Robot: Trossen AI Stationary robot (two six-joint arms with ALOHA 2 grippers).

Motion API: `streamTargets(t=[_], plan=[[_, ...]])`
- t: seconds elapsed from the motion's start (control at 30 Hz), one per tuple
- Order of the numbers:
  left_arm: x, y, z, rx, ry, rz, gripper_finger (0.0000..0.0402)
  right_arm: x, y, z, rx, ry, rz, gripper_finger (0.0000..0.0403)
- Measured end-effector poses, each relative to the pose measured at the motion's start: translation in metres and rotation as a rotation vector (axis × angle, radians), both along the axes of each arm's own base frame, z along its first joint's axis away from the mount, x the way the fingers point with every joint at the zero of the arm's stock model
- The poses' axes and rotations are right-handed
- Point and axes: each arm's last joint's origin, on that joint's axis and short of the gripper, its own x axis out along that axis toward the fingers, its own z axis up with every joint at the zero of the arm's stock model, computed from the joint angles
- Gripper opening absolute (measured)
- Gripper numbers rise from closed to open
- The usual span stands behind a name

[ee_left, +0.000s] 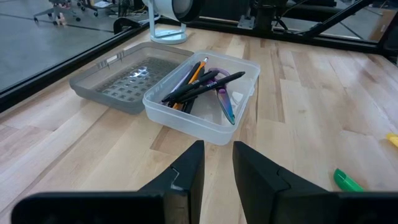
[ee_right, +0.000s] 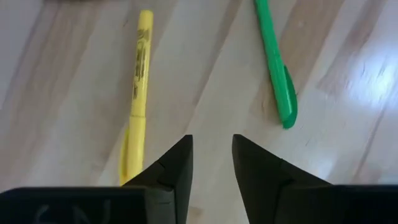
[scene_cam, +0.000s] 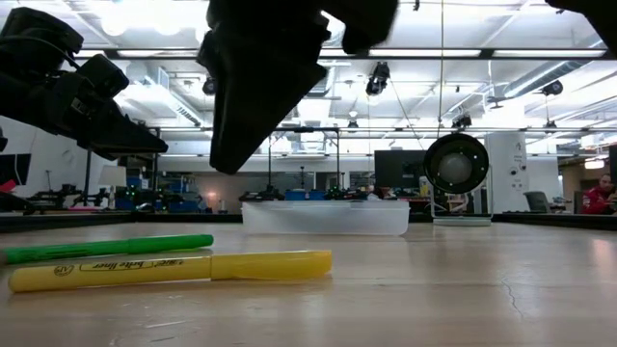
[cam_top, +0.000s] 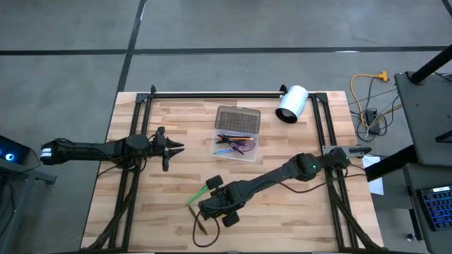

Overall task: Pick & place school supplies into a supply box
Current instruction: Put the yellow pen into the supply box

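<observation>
Your right gripper (ee_right: 211, 163) hangs over the table's front with its fingers parted, holding nothing; the yellow pen (ee_right: 139, 81) and green pen (ee_right: 275, 68) lie on the wood below it. Your left gripper (ee_left: 217, 168), fingers slightly apart and empty, waits facing the box (ee_left: 205, 115) of pens.

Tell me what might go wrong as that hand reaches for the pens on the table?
The right hand hangs between the yellow pen and the green pen, over neither, so closing here would likely grab nothing. The round pens could roll if nudged. The supply box already holds several pens, so another might land crooked.
</observation>
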Motion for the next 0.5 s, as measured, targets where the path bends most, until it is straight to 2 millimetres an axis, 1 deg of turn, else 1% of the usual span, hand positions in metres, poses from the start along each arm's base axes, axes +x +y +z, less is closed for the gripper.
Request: streamTargets(t=[0.13, 0.23, 0.37, 0.5], plan=[[0.0, 0.0, 0.0, 0.0, 0.0, 0.0, 0.0069, 0.0, -0.0002, 0.0, 0.063, -0.01, -0.176, 0.0095], [0.0, 0.0, 0.0001, 0.0, 0.0, 0.0, 0.0069, -0.0005, -0.0003, -0.0002, 0.085, -0.009, -0.243, 0.0092], [0.0, 0.0, 0.0001, 0.0, 0.0, 0.0, 0.0069, -0.0024, -0.0003, -0.0009, 0.112, 0.025, -0.25, 0.0088], [0.0, 0.0, 0.0, 0.0, 0.0, 0.0, 0.0069, -0.0034, 0.002, -0.0012, 0.218, 0.09, -0.213, 0.009]])
